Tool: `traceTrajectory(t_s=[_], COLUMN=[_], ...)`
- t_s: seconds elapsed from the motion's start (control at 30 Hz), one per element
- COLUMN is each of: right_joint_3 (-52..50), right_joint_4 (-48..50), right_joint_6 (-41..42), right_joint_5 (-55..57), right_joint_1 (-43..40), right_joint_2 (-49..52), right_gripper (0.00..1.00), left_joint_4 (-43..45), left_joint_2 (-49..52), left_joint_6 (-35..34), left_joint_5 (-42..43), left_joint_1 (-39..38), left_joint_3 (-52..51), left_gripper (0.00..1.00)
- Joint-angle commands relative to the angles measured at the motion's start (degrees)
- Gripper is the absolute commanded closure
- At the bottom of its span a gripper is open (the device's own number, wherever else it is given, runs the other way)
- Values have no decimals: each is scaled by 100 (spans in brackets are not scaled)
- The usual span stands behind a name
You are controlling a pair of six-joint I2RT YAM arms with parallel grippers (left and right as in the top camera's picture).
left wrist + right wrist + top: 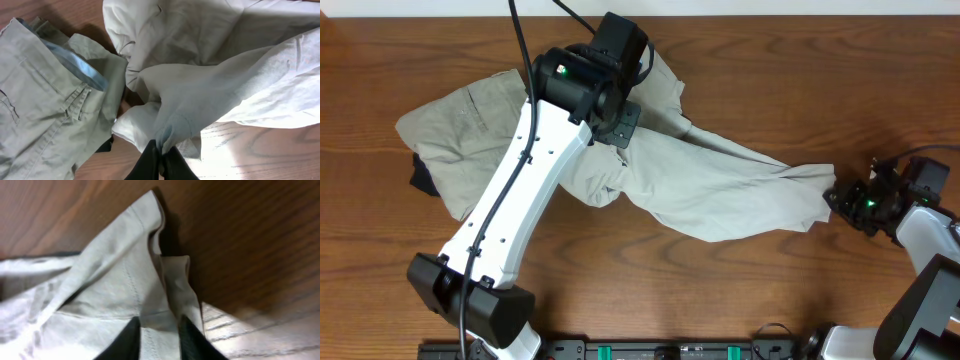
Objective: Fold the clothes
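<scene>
Left arm gripping, right arm closing on the cream garment (720, 190) on the bench (400, 40).
Overhead: the cream garment is lying stretched rightward, its left end overlapping the khaki trousers (460, 125); the left arm (520, 190) is reaching over that overlap, the right arm (920, 230) sitting at the garment's right tip. Left wrist: the left jaws are pinching a cream fold. Right wrist: the right jaws are closing on a stitched cream edge.

My left claw (161, 160) is matt black; the cream cloth (260, 85) thin, wrinkly, matt; the khaki cloth (40, 100) coarser, seamed; the desk (260, 150) smooth, grained wood, faintly glossy.
</scene>
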Motion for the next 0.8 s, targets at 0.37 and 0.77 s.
traceTrajectory(t_s=[0.37, 0.77], right_joint_3=[-42, -116], right_joint_4=[85, 240], right_joint_6=[26, 164], right_joint_5=[291, 271], right_joint_1=[44, 308], right_joint_2=[33, 304], right_gripper=[60, 72], left_joint_4=[-20, -17], left_joint_2=[-63, -63], left_joint_6=[85, 101], left_joint_5=[-44, -44], left_joint_1=[26, 26], left_joint_3=[-11, -11], left_gripper=[94, 94])
